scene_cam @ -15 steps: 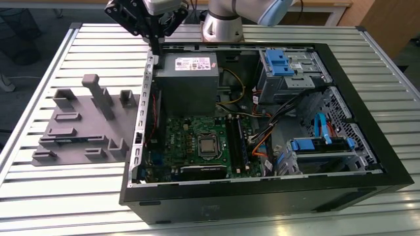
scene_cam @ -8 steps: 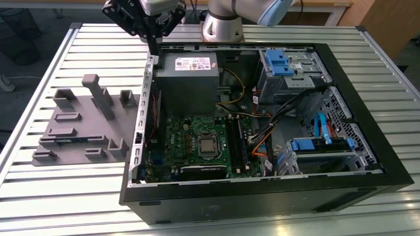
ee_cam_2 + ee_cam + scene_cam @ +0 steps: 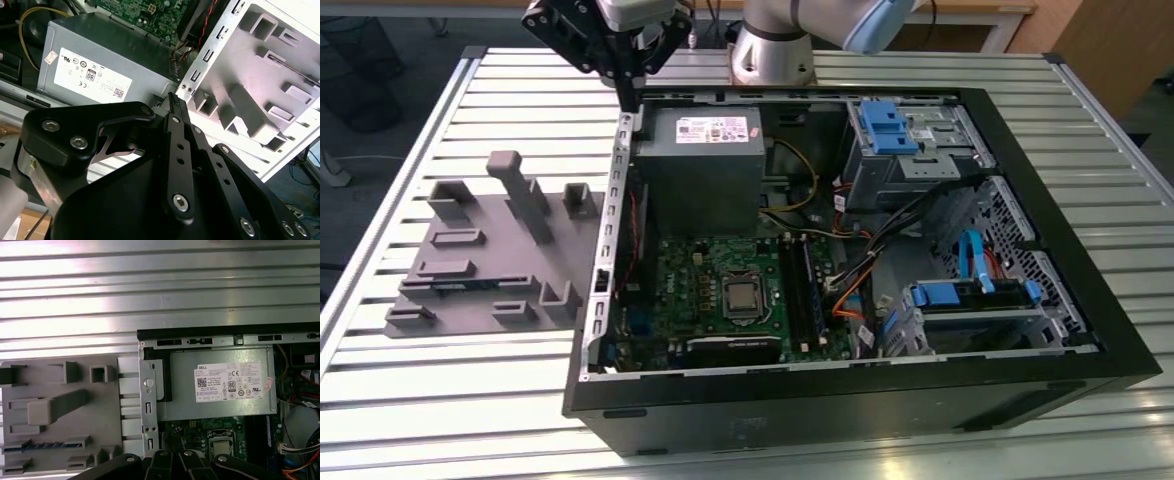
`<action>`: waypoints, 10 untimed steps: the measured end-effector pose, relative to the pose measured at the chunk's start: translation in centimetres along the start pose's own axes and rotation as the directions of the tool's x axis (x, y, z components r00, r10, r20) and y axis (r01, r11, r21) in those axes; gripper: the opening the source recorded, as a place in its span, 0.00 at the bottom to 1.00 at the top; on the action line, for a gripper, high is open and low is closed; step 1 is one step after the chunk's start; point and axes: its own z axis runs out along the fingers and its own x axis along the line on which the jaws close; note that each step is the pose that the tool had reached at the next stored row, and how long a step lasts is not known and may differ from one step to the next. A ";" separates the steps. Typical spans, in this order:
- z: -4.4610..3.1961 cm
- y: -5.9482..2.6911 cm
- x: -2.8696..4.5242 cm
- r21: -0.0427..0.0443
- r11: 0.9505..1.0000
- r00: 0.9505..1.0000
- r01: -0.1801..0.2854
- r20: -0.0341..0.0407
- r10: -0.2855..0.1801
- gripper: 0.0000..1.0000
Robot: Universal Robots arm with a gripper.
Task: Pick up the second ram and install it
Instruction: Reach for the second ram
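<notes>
- Here, the open computer case (image 3: 854, 395) lies on its side on the slatted worktop (image 3: 494, 110), filling the middle and the side toward the exterior view's right edge. Inside it are a grey power supply (image 3: 700, 160), a green motherboard (image 3: 700, 270), metal drive cages (image 3: 921, 160) with blue clips, and loose cables.
- The grey tray (image 3: 500, 270) lies beside the case, toward the worktop's edge on the exterior view's left, and holds the second ram (image 3: 440, 283).
- The second ram sits in a slot between low blocks, in the part of the tray nearest the exterior camera. Its long axis runs parallel to the worktop's slats.
- In the first wrist view the second ram (image 3: 45, 446) appears as a narrow blue strip broken by darker segments.
- The gripper (image 3: 630, 95) hangs above the case's corner by the power supply, near the worktop's far edge and well apart from the second ram. Its fingers (image 3: 176, 130) are pressed together on nothing.
</notes>
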 end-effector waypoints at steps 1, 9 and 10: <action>0.00 0.00 0.05 0.000 1.000 1.000 0.000 0.000 0.000 0.11; 0.00 -0.04 0.51 0.000 1.000 1.000 0.000 0.000 0.000 0.11; 0.00 -0.04 0.56 0.000 1.000 1.000 0.000 0.000 0.000 0.11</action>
